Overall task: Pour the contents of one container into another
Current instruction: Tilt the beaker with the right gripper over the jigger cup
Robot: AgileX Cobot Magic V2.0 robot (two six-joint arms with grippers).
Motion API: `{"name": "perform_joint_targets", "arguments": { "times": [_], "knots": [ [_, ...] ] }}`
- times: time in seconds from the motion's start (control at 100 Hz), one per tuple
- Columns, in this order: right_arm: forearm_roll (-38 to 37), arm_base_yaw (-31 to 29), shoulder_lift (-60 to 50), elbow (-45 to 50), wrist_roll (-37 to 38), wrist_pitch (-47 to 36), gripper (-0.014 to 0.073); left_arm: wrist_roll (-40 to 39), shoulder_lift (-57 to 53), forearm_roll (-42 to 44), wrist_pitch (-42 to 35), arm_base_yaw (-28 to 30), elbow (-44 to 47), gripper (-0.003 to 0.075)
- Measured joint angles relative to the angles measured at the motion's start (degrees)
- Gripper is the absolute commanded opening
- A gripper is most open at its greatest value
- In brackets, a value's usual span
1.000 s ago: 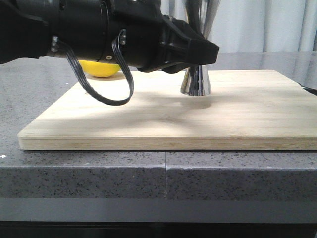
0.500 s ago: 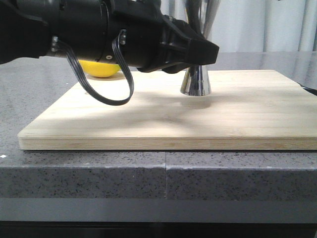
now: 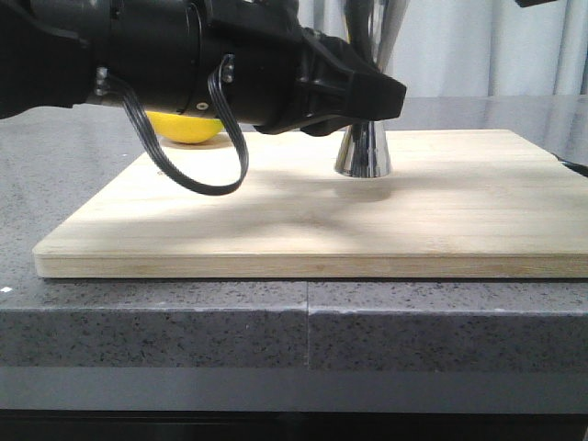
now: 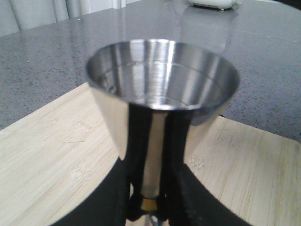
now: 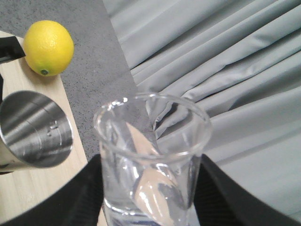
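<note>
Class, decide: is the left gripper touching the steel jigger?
Touching. In the left wrist view the gripper's black fingers press against the jigger's stem on both sides near the gold waist, with no gap.

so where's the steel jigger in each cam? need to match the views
Front view: jigger is held just above the wooden board, right of centre; left gripper crosses in front of its waist.
Left wrist view: jigger fills the centre, open cup towards the camera, fingers at the stem.
Right wrist view: jigger at the left edge, beside the held beaker.
Shared landmark: the board, in all three; the lemon in front and right wrist views.
</note>
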Motion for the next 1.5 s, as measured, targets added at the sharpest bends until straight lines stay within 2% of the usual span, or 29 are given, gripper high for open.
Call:
{"name": "perform_joint_targets", "arguments": {
  "times": [1.5],
  "knots": [
    [-9.7,0.0,0.0,0.0,-0.1,1.4,0.0295,-0.1,0.0,0.0,-0.1,0.0,0.0,-0.0021]
  ]
}}
